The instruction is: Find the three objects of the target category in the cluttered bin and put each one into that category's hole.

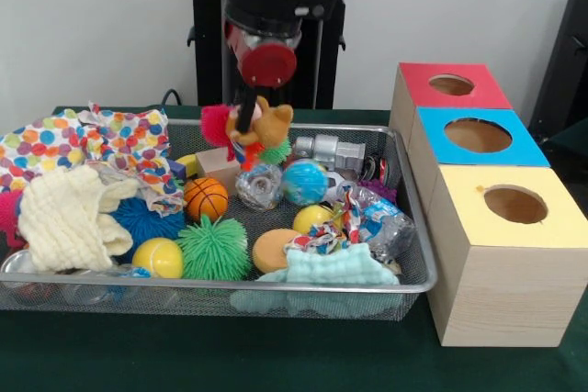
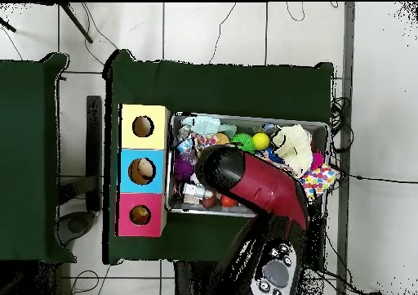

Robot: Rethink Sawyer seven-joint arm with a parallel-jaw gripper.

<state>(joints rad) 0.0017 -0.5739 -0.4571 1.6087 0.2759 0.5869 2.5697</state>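
A plain pale wall backs a table covered in dark green cloth (image 1: pixel 303 364), on which rests the large shallow bin of silver wire mesh (image 1: pixel 404 227) with a metal rim. To its right in the front view stands a row of three light wooden boxes; the farthest carries the round hole with the red-painted top face (image 1: pixel 451 84), followed by a blue-topped cutout (image 1: pixel 478 135) and, nearest the camera, a yellow-topped cutout (image 1: pixel 515 204).

The red and black arm descends over the far side of the bin, and its gripper (image 1: pixel 246 126) is closed around a small orange-brown plush animal toy (image 1: pixel 266 123), which hangs above the clutter beside a pink furry object (image 1: pixel 215 123). In the overhead view the arm (image 2: pixel 253 181) covers much of the bin's middle, hiding the gripper and the held toy.

Below lie a polka-dot cloth (image 1: pixel 83 140), a cream waffle-knit cloth (image 1: pixel 69 218), a blue spiky ball (image 1: pixel 147 219), a green spiky rubber ball (image 1: pixel 213 250), a small basketball (image 1: pixel 205 197), a globe-printed ball (image 1: pixel 304 182), two smooth yellow balls (image 1: pixel 158 257), a clear plastic piece (image 1: pixel 259 186), a grey metallic toy (image 1: pixel 329 151), an orange round sponge-like disc (image 1: pixel 274 250), crumpled wrappers (image 1: pixel 372 218) and a pale mint cloth (image 1: pixel 340 268) at the near rim.
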